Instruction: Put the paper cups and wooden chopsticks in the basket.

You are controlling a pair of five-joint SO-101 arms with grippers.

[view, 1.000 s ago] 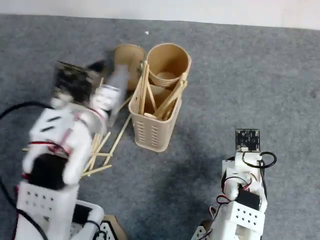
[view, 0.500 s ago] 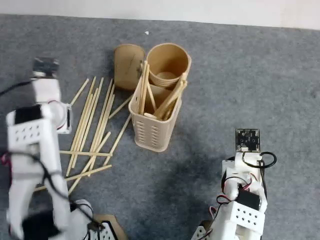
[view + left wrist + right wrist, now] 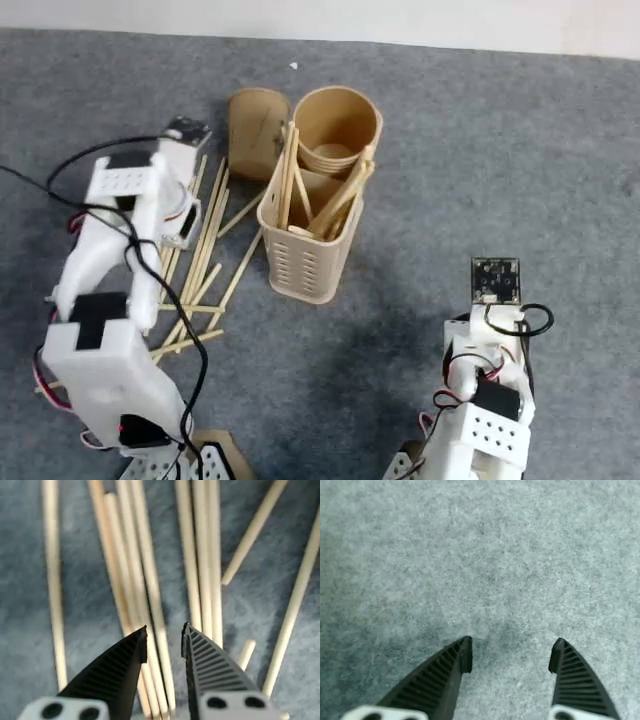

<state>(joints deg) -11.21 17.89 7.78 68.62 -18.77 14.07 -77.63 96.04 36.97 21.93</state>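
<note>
Several wooden chopsticks (image 3: pixel 205 240) lie scattered on the grey carpet left of the tan slotted basket (image 3: pixel 305 265). The basket holds a paper cup (image 3: pixel 338 125) and several chopsticks leaning inside. Another paper cup (image 3: pixel 257 130) lies on its side against the basket's far left. My left arm (image 3: pixel 135 200) hangs over the chopstick pile. My left gripper (image 3: pixel 164 632) is narrowly open just above the chopsticks (image 3: pixel 150 580), and one runs under the gap. My right gripper (image 3: pixel 512 650) is open over bare carpet, and the right arm (image 3: pixel 490 350) stands at the near right.
Grey carpet (image 3: pixel 500 150) covers the table, with free room right of the basket. Black cables (image 3: pixel 60 210) loop around the left arm. A white strip runs along the far edge.
The left arm swung from beside the lying cup out to the far left, then back over the chopstick pile. The right arm has not moved.
</note>
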